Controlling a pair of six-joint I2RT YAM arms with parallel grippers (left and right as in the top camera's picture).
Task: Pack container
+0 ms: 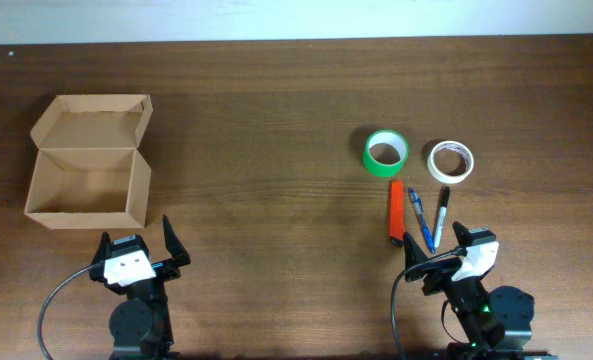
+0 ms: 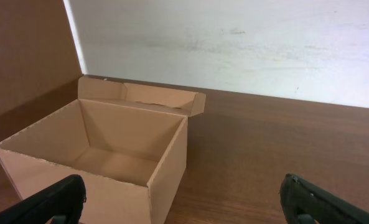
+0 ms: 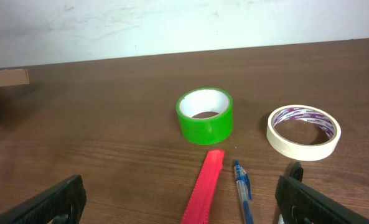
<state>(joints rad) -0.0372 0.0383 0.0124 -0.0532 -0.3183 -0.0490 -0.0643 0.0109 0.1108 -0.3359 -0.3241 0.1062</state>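
The tan cardboard container stands open at the far left of the table with its flap lid folded back; it is empty inside, as the left wrist view shows. My left gripper is open and empty just in front of the container. A green tape roll, a cream tape roll, a red cutter, a blue pen and a dark pen lie at the right. My right gripper is open and empty just in front of them.
The table's back edge meets a white wall. Brown wood tabletop lies between the container and the group of items.
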